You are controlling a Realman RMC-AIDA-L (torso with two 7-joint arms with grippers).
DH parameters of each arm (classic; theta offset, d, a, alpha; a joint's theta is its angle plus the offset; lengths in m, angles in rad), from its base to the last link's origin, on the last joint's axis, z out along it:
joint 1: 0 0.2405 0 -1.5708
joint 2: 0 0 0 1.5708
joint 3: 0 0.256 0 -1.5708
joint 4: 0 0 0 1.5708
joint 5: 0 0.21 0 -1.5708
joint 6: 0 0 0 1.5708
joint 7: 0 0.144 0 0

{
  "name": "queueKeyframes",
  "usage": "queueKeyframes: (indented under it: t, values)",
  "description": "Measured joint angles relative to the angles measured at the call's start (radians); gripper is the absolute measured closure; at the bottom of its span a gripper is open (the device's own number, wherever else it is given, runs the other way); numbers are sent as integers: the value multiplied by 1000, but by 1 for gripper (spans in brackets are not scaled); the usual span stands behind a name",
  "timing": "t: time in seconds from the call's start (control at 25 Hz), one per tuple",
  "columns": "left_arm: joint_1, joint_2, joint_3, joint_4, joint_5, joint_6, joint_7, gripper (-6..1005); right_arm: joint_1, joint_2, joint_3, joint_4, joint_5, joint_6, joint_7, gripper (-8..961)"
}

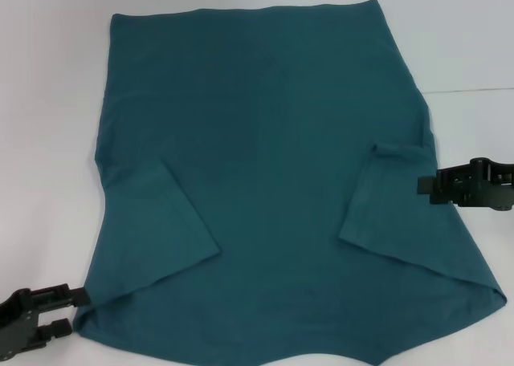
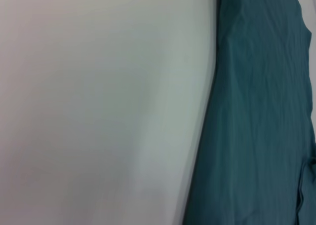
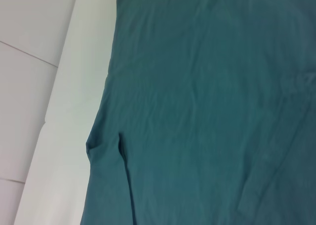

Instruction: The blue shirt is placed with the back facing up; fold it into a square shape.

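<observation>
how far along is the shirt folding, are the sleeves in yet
Early stage. Done: both sleeves of the blue shirt lie folded inward over the back. In hand: the left hand sits at the near left corner and the right hand at the right edge by the sleeve; neither visibly grips cloth. Left: the body is still spread flat, with no folds toward a square.

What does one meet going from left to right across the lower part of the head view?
left gripper at the shirt's near left corner → left sleeve, folded in on the blue shirt → right sleeve, also folded in → right gripper at the shirt's right edge.
</observation>
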Motion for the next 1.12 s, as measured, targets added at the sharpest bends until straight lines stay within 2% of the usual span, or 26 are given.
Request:
queueKeyframes:
  t: [0.68,1.12]
  values:
    - [-10,0,14,-30,2,-11,-2,305,0,-1,2,0,0,0,0,537]
    - [-50,-2,38,-76,-7,-10,6,306,0,-2,2,0,0,-3,0,538]
